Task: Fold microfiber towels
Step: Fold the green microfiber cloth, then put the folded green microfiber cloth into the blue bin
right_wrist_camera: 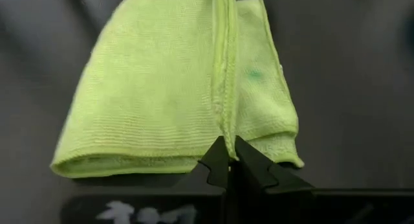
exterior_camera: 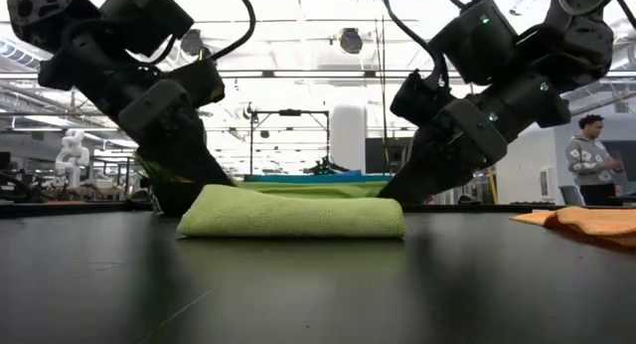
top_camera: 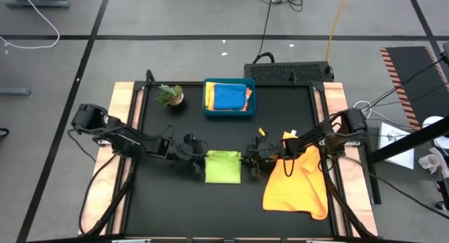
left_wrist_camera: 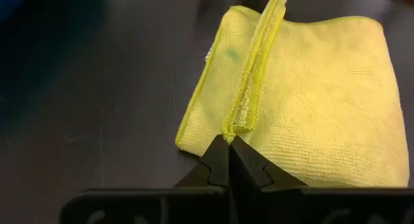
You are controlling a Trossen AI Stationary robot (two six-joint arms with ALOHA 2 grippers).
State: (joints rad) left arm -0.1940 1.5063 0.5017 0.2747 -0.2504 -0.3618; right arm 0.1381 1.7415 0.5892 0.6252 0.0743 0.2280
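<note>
- The left gripper (top_camera: 197,156) sat at the 9 o'clock side of the lime green towel (top_camera: 223,166), low on the table (top_camera: 175,208). Its fingers were pressed together, pinching the towel's stitched edge, as the left wrist view showed at the fingertips (left_wrist_camera: 228,160).
- The lime green towel lay folded near the table's centre, between the two grippers. In the high view it looked roughly square. In the low view it (exterior_camera: 293,213) lay as a flat, thick pad on the surface.
- The right gripper (top_camera: 250,157) sat at the 3 o'clock side of the same towel, fingers likewise together and clamped on its hem (right_wrist_camera: 226,130).
- Key relation: the towel lay directly between the two grippers, each about equally near and each touching an opposite side edge. Any coming move would likely need both arms to act together across the towel.
- The teal tray (top_camera: 208,111), at 12 o'clock from the towel, held a blue towel (top_camera: 229,97) over yellow and orange cloth.
- An orange towel (top_camera: 298,183) lay loose at 3 to 4 o'clock, partly under the right arm, not yet folded.
</note>
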